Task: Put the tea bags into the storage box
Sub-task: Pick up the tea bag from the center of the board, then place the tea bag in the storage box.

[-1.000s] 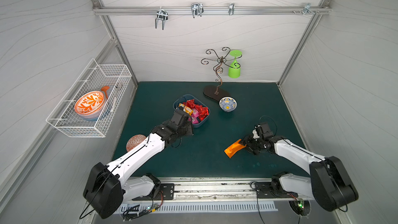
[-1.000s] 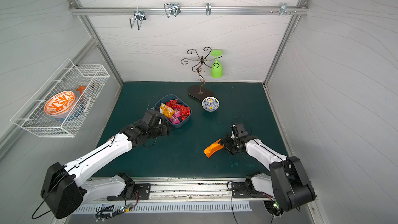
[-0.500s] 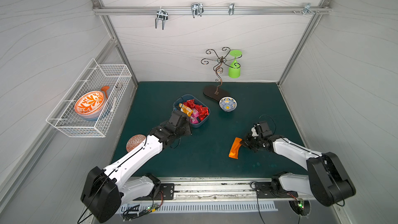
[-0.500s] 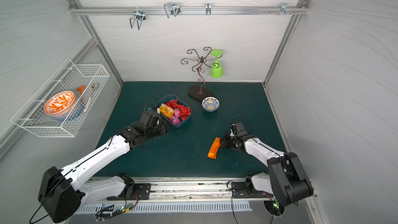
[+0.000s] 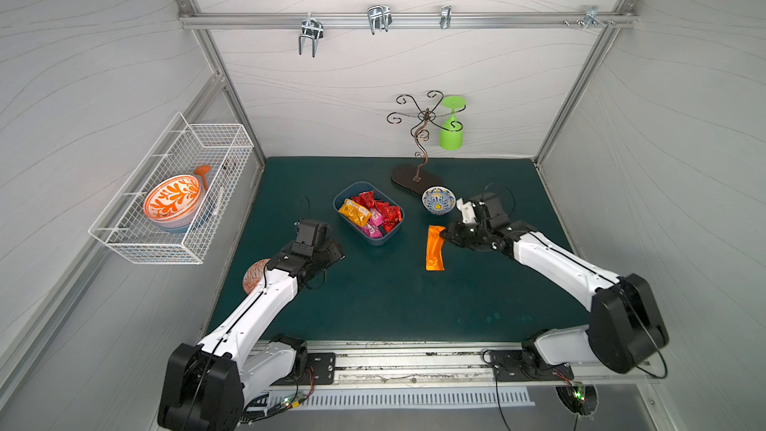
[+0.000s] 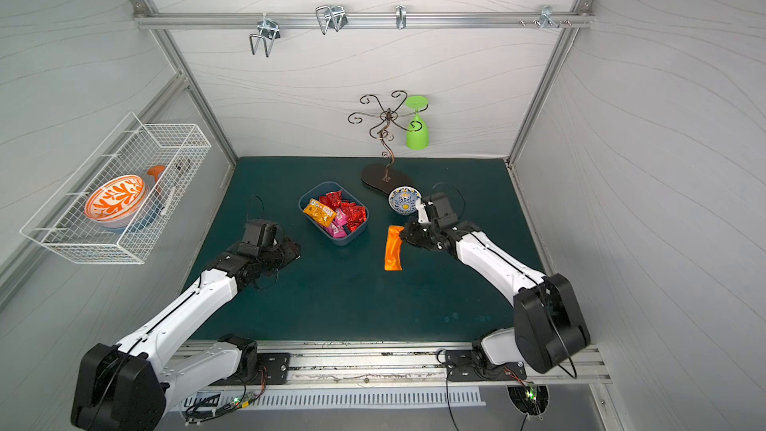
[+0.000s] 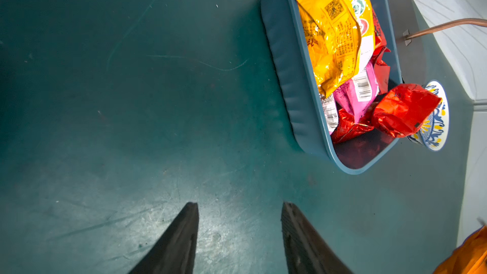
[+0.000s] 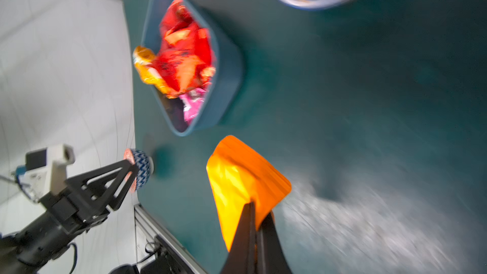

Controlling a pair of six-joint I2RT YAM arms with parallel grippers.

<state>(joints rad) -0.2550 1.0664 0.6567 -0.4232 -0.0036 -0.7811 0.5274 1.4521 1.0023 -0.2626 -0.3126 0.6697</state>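
Dark green table (image 5: 373,304): bare along its near edge in both top views.
White left arm (image 5: 265,296): reaches in from the near left and partly covers a round patterned thing (image 5: 252,279) at the table's left edge.
Black left jaws: released, standing apart over bare table with nothing between them, near and left of the box.
Shiny orange sachet (image 5: 434,248): right of the box and clear of it, its length running near to far. Whether its near end rests on the table cannot be told.
Black right jaws: clenched on the sachet near its far end, the fingers (image 8: 247,233) pressed together on the foil.
Dark blue storage box (image 5: 375,242): mid-table, upright, set at a slant.
Foil tea bags (image 5: 371,213): heaped inside the box, with a yellow one to the left, red ones far and right, and pink ones towards the near end.
Blue-patterned small bowl (image 5: 438,200): just right of the box, at the foot of the stand.
Dark metal stand (image 5: 418,138): far centre, with curled arms.
Bright green glass (image 5: 451,130): hangs upside down from one of those arms.
White wire basket (image 5: 174,250): on the left wall, holding an orange-patterned bowl (image 5: 174,201).
Silver rail (image 5: 373,18): runs across the far wall and carries hooks.
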